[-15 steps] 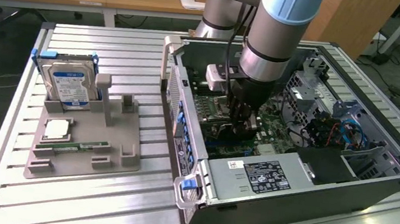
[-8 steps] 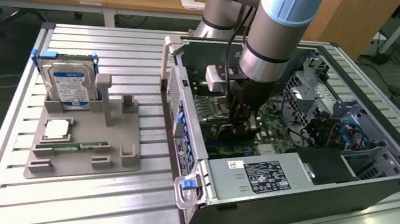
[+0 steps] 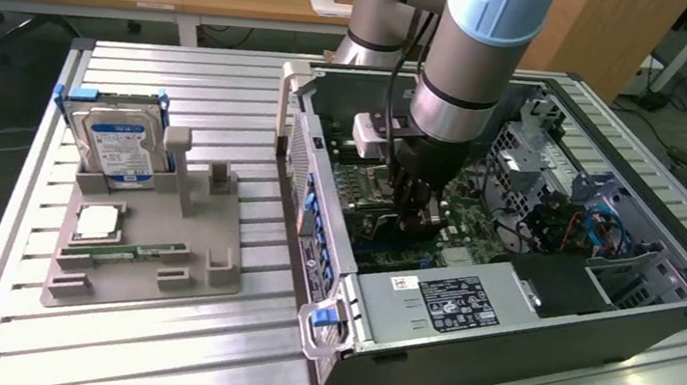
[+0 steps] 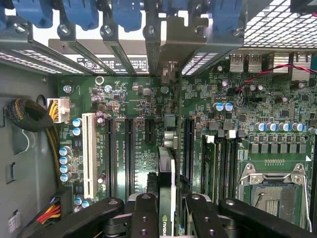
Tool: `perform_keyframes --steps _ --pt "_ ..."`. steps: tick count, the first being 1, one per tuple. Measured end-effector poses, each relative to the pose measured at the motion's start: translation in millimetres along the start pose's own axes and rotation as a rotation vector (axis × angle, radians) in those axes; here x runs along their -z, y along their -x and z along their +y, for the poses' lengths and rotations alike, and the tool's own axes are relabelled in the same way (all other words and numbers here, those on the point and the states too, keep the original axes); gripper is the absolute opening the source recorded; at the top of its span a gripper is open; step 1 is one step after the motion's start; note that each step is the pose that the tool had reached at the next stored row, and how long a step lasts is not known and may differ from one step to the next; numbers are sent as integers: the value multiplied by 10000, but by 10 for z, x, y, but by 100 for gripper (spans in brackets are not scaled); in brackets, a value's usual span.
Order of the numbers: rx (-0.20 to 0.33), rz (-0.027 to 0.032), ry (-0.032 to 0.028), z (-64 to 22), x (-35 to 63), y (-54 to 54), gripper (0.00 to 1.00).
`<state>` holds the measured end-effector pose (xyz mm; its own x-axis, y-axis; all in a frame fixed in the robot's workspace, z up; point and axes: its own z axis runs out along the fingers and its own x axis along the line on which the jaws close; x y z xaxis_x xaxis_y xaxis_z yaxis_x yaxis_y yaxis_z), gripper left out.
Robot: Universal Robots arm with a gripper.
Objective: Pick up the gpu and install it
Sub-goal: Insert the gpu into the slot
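Note:
My gripper (image 4: 168,218) is inside the open computer case (image 3: 498,317), low over the green motherboard (image 4: 133,104). Its two black fingers (image 4: 143,213) are shut on the gpu (image 4: 166,178), a thin dark card seen edge-on between them. The card stands on edge among the black expansion slots (image 4: 110,153), and its pale metal bracket (image 4: 171,42) reaches the rear slot openings of the case. I cannot tell whether the card's edge sits in a slot. In the exterior view the gripper (image 3: 418,219) hangs straight down from the arm (image 3: 469,61) at the middle of the board.
On the exterior view's left a grey fixture (image 3: 143,247) holds a silver hard drive (image 3: 120,146), a processor (image 3: 98,221) and a green memory stick (image 3: 136,251). Near the card are a white slot (image 4: 89,153), a cable bundle (image 4: 29,116) and the processor socket (image 4: 272,188).

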<state>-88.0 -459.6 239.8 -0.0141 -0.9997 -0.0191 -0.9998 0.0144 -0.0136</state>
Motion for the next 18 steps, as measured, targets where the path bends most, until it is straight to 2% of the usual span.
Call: perform_keyframes --steps 14,18 --pt "8 1 -1 16 1 -1 26" --pt "21 15 -32 41 0 -2 26"
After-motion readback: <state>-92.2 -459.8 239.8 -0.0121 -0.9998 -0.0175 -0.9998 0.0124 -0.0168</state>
